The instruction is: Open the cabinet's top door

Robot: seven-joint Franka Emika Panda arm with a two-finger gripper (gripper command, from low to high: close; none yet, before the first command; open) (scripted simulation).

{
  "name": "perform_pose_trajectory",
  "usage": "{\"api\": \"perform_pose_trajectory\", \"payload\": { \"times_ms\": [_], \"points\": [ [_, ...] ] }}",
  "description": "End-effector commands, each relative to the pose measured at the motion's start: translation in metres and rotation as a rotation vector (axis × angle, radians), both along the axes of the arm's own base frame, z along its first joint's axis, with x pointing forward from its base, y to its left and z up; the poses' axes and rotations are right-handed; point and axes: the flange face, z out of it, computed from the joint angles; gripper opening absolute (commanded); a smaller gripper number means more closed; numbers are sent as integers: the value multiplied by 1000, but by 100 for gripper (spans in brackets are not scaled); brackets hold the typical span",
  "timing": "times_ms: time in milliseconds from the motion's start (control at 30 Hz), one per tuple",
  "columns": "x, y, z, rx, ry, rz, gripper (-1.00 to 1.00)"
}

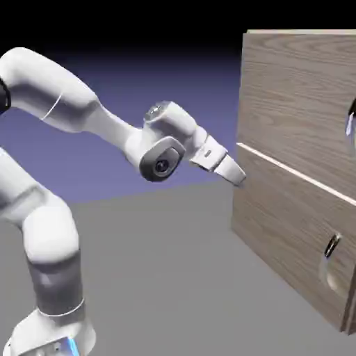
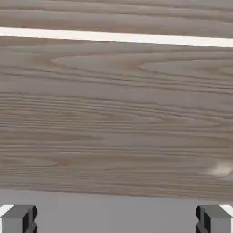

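Closest to the lens in the hand view, two grey fingertips sat far apart at the bottom corners, so the jaws were wide open, with nothing held between them. Beyond them, brown-grey wood grain of the lower panel filled most of that view, crossed near the top by a pale seam, with a light patch at the lower right and a plain grey strip along the bottom

In the exterior view, the white arm reached from the left, its tip angled down near the left edge of the cabinet, a little below the seam — whether it touched could not be told. The top door was closed, above the seam on the exterior view's right, its dark handle cut by the picture's edge; a lower handle showed beneath — the cabinet stood on a grey floor
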Motion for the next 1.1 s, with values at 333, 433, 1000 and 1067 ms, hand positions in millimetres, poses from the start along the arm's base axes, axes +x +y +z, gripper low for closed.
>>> {"api": "perform_pose_trajectory", "payload": {
  "times_ms": [333,433,1000,1067],
  "points": [
    [8,16,87,5,-212,53,0],
    [7,16,108,10,-268,62,0],
    [4,-19,182,49,-544,78,0],
    [5,-26,185,54,-570,76,0]
  ]
}}
